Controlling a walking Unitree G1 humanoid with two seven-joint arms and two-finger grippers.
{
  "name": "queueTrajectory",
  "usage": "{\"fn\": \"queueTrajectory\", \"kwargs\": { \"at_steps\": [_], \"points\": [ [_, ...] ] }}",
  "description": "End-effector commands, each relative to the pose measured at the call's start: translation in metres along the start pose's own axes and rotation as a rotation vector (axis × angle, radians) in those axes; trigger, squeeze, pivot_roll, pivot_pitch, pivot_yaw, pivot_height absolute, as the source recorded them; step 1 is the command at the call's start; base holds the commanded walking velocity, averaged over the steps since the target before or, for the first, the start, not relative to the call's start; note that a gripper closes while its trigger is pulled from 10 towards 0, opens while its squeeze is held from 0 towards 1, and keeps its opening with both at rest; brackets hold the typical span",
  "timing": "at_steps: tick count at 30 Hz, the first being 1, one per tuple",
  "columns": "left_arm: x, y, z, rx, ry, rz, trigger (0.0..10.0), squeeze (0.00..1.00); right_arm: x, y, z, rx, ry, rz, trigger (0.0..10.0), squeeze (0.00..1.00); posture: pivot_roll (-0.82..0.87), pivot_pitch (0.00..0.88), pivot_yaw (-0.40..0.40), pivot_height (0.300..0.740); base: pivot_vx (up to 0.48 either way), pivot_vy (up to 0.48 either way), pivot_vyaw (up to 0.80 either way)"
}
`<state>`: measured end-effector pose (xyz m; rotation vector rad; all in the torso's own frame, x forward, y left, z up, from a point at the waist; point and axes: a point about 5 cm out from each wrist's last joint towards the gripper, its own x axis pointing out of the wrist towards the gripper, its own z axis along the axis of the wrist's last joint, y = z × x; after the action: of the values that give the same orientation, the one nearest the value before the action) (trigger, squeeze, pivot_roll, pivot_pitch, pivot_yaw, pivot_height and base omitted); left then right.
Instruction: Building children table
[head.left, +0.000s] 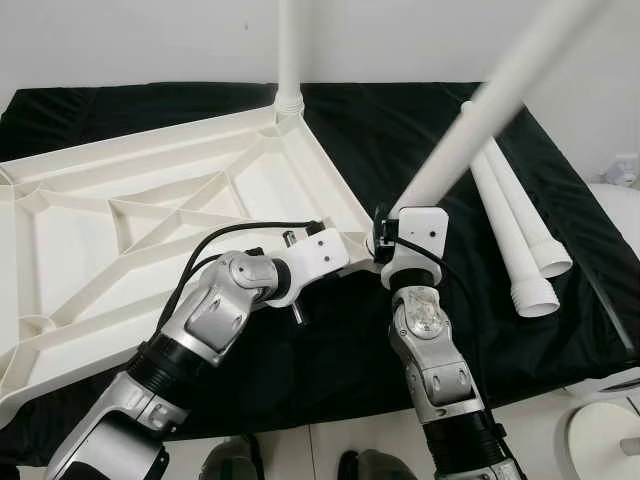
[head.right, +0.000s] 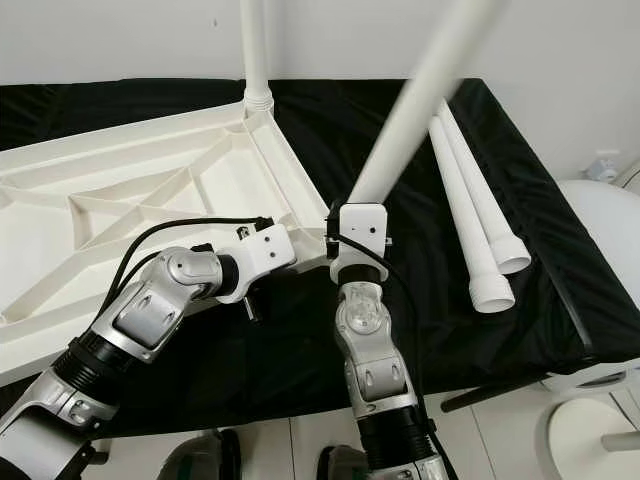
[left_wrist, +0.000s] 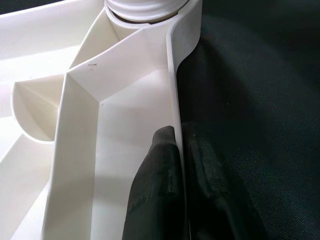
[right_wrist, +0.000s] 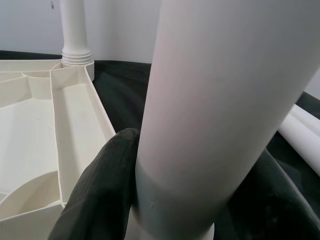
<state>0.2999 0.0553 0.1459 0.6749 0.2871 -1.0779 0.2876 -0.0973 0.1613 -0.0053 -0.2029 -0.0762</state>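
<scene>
The white tabletop (head.left: 150, 210) lies upside down on a black cloth, ribs facing up. One white leg (head.left: 289, 50) stands upright in its far corner socket (left_wrist: 142, 7). My left gripper (left_wrist: 179, 135) is shut on the tabletop's near rim, one black finger (left_wrist: 155, 185) inside the rim and one outside. My right gripper (right_wrist: 185, 200) is shut on the thick end of a second white leg (head.left: 480, 120), with black fingers (right_wrist: 100, 185) on either side. That leg tilts up and to the right, its lower end by the tabletop's near right corner (head.left: 365, 250).
Two loose white legs (head.left: 515, 220) lie side by side on the black cloth (head.left: 400, 130) to the right. White rounded objects (head.left: 615, 210) stand past the cloth's right edge. A pale wall rises behind, and light floor runs along the front.
</scene>
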Motion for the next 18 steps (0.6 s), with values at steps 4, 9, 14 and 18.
{"fn": "queueTrajectory", "kwargs": {
  "at_steps": [4,9,14,18],
  "points": [
    [0.005,-0.004,-0.020,-0.024,0.092,0.000,10.0,0.00,-0.003,-0.006,-0.015,0.026,0.079,-0.066,1.7,0.00,-0.03,0.100,-0.008,0.740,0.000,0.000,0.00],
    [0.005,-0.004,-0.019,-0.023,0.091,0.001,10.0,0.00,0.000,-0.006,-0.015,0.033,0.080,-0.044,10.0,0.00,-0.03,0.098,-0.008,0.740,0.000,0.000,0.00],
    [0.004,-0.006,-0.019,-0.022,0.090,-0.002,10.0,0.00,0.016,-0.020,-0.013,0.057,0.105,0.069,10.0,0.00,-0.03,0.097,-0.007,0.740,0.000,0.000,0.00],
    [0.005,-0.006,-0.019,-0.021,0.090,-0.002,10.0,0.00,0.020,-0.025,-0.013,0.021,0.113,0.133,10.0,0.00,-0.03,0.095,-0.011,0.740,0.000,0.000,0.00]
  ]
}}
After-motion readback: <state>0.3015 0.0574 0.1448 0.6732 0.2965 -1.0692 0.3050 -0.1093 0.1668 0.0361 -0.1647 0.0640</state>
